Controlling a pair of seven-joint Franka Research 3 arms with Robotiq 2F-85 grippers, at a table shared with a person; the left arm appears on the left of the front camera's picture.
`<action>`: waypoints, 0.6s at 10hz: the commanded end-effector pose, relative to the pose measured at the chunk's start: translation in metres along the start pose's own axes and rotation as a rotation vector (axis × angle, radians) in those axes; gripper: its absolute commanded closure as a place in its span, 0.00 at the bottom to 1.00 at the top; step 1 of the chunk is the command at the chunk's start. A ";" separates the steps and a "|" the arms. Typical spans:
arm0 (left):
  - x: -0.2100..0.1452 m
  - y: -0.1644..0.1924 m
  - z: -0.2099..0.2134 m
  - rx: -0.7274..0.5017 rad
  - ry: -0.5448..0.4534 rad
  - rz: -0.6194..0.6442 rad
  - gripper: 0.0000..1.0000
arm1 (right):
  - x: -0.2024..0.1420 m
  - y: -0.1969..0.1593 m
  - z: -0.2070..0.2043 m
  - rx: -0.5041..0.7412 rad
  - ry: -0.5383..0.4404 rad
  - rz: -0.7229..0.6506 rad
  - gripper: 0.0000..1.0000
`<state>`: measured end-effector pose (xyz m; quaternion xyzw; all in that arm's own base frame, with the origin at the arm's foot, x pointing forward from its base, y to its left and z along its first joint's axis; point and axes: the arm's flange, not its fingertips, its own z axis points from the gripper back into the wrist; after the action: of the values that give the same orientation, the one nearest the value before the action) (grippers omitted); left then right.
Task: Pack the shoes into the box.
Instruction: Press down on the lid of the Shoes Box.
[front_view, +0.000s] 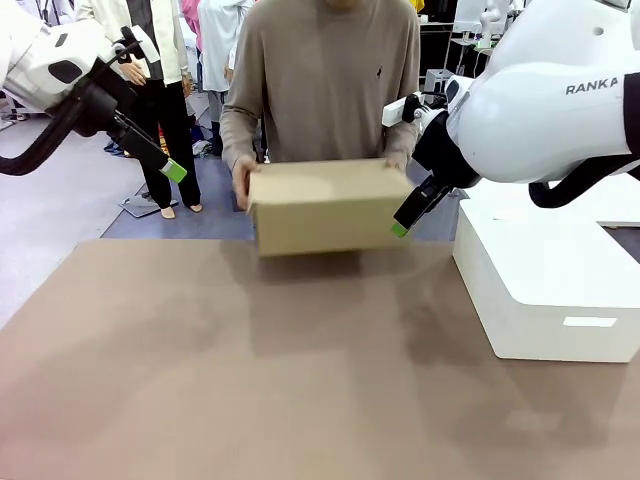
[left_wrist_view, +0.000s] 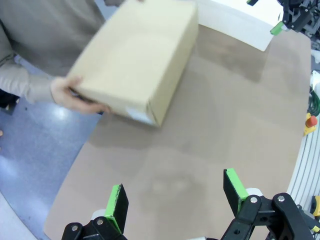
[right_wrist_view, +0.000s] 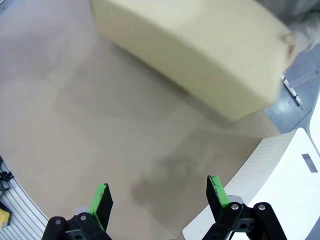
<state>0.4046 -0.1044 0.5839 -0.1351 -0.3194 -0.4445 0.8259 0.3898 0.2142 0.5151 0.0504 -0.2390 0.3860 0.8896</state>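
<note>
The person at the far side holds the closed tan cardboard box (front_view: 325, 205) with both hands, just above the table's far edge; it looks motion-blurred. From the left wrist the box (left_wrist_view: 137, 57) lies ahead with a hand (left_wrist_view: 75, 95) on its end. From the right wrist the box (right_wrist_view: 195, 55) is ahead at the top. No shoes are on the table. My left gripper (front_view: 172, 170) is raised at the far left, open and empty, its fingers (left_wrist_view: 119, 206) spread. My right gripper (front_view: 405, 222) hovers by the box's right end, open, its fingers (right_wrist_view: 216, 189) spread.
A large white rectangular block (front_view: 545, 275) sits on the right side of the brown table (front_view: 250, 380). It also shows at the lower right in the right wrist view, as the white block (right_wrist_view: 280, 190). People stand in the background behind the table.
</note>
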 end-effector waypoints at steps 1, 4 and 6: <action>-0.002 0.000 0.001 0.006 0.009 0.004 0.00 | 0.004 -0.002 0.001 0.002 0.003 0.000 0.00; -0.002 0.000 0.001 0.006 0.009 0.004 0.00 | 0.004 -0.002 0.001 0.002 0.003 0.000 0.00; -0.002 0.000 0.001 0.006 0.009 0.004 0.00 | 0.004 -0.002 0.001 0.002 0.003 0.000 0.00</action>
<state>0.4046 -0.1044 0.5839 -0.1351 -0.3194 -0.4445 0.8259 0.3903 0.2144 0.5152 0.0505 -0.2389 0.3860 0.8896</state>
